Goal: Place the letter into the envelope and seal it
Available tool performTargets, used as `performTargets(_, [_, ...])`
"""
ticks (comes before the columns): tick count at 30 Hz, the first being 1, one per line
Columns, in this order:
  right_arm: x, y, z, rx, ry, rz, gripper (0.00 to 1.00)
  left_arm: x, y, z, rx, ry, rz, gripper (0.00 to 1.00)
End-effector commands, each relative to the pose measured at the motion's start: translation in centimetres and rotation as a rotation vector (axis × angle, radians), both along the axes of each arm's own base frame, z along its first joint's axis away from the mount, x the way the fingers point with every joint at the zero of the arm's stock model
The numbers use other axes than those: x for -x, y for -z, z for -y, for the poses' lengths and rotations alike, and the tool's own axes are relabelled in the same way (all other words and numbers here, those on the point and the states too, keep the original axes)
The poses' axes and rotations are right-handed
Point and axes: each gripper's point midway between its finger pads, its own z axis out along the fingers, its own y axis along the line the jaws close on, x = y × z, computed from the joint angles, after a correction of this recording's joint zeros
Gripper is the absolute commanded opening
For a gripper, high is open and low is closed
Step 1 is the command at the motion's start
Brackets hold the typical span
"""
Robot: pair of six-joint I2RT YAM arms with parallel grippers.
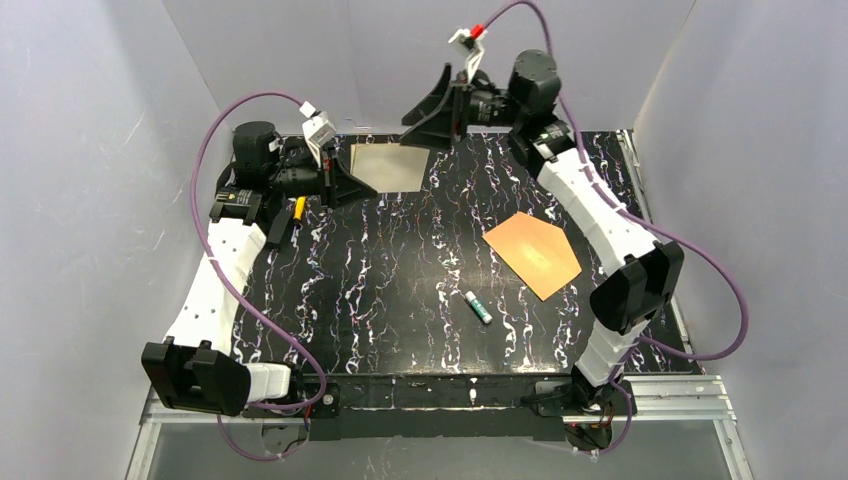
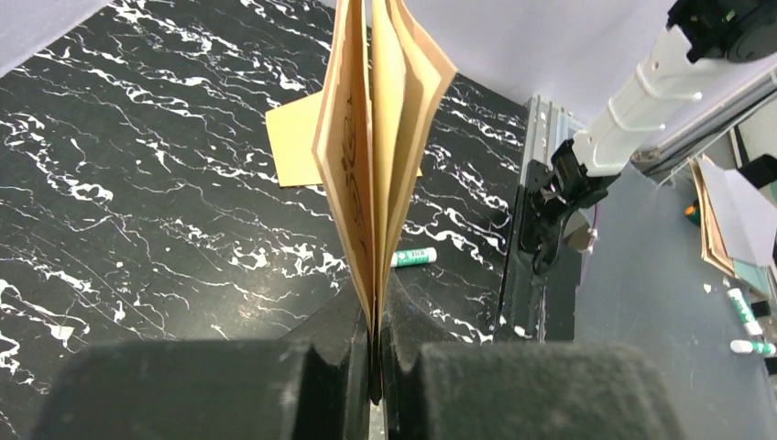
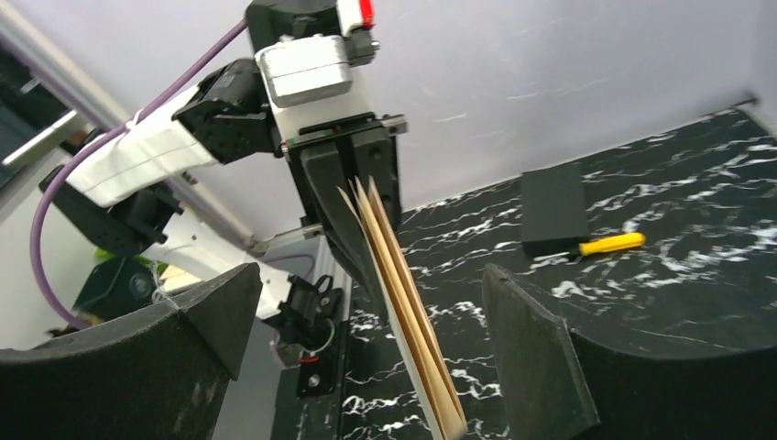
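Spreading open across its middle, the marbled desk (image 1: 380,300) has walls close at its 9, 12 and 3 o'clock edges. The left claw (image 2: 376,321) is clenched on the folded letter (image 2: 371,156), held on edge near 11 o'clock. The right claw (image 1: 445,100) hangs released just beside it. The envelope (image 1: 533,252) lies flat toward 3 o'clock. The right wrist view cuts off the letter's lower end.

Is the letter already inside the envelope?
No, the folded letter is pinched in the left tool, while the envelope lies flat on the table.
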Motion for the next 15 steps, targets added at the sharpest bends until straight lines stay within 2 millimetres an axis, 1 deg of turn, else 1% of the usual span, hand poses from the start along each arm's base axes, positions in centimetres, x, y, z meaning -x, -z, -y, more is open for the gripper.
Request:
performTargets(1, [3.1,0.0,-2.4,0.018,-0.122,0.050,0.99,2.7,0.2,-0.2,-0.037,0.099,0.080,0.00])
performTargets(5, [5.6,0.9,-2.9,0.031,-0.232,0.034,0.94,2.9,0.3,-0.2,-0.040,0.110,0.068,0.00])
performTargets(9, [5.6,2.2,-3.1,0.046,-0.233,0.007,0.91,3.8,-0.5,0.1,-0.015,0.152,0.064,0.00])
performTargets(12, [5.6,2.4,-3.4,0.051,-0.244,0.000,0.87,4.0,-0.7,0.0,-0.019,0.152,0.073,0.00])
performTargets(13, [5.6,2.5,-3.5,0.053,-0.249,-0.004,0.85,4.0,-0.6,0.0,-0.022,0.152,0.073,0.00])
performTargets(15, [5.9,2.9,-3.8,0.060,-0.266,-0.013,0.76,4.1,-0.6,0.0,-0.024,0.153,0.071,0.00])
